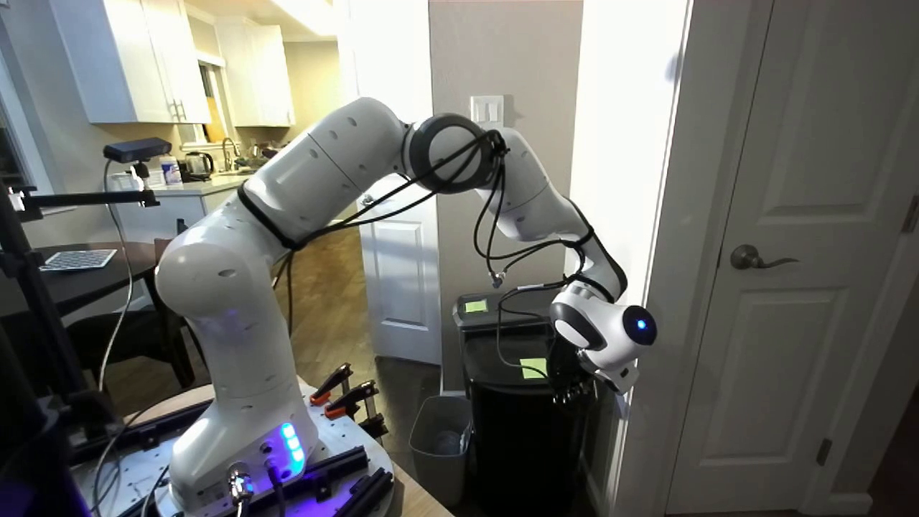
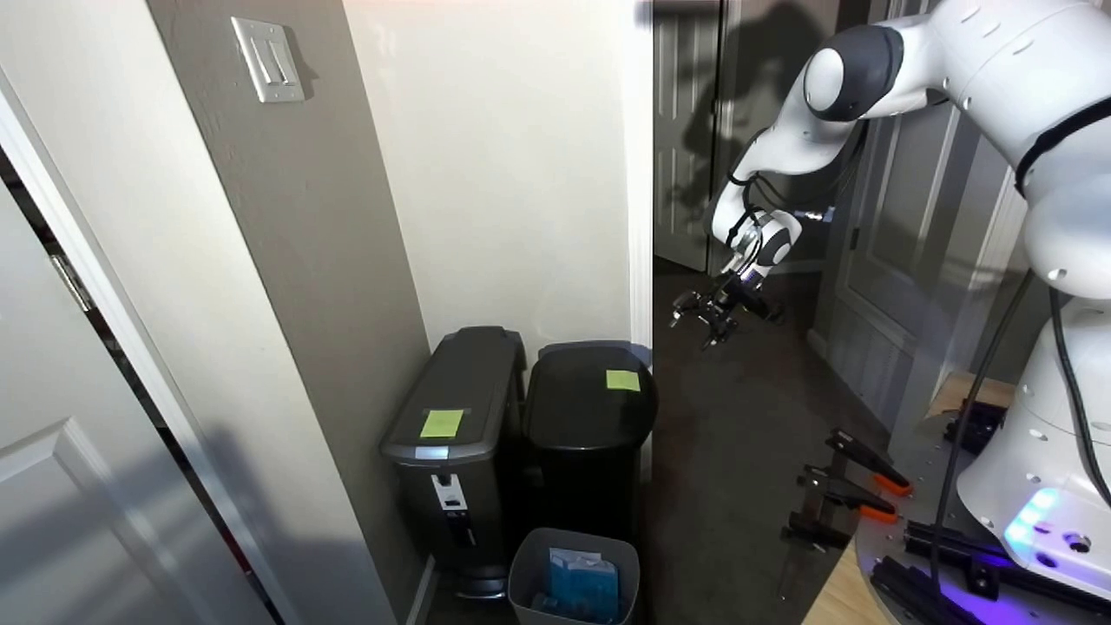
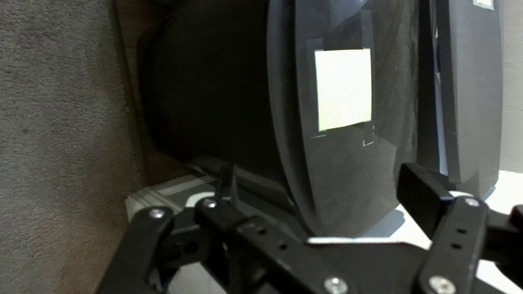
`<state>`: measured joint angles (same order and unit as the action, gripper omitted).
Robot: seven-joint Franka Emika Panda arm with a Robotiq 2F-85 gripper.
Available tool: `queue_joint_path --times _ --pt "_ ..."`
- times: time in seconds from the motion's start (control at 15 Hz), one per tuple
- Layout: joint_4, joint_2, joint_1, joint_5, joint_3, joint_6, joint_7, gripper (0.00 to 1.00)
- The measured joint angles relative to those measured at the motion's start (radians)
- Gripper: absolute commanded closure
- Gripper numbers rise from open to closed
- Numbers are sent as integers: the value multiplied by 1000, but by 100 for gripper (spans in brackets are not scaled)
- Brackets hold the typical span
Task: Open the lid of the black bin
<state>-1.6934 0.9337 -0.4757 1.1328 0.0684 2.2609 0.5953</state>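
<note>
Hovering: grpr (image 2: 693, 332) nr blk bin (image 2: 590, 490), lid (image 2: 568, 404) down.

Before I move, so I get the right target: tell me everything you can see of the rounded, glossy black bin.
The black bin is tall and upright with rounded corners, in glossy, plastic-looking black. Its flat lid looks shut and bears a yellow-green sticker, with clear strips showing around it. It stands beside the pale-labelled bin, close to the gray wastebasket; whether either touches it, I cannot tell. The open end effector is apart from it.
</note>
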Motion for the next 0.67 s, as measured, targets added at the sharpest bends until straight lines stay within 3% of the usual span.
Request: queue_joint_path --times 0.67 --pt "11 12 0 0 5 -11 0 0"
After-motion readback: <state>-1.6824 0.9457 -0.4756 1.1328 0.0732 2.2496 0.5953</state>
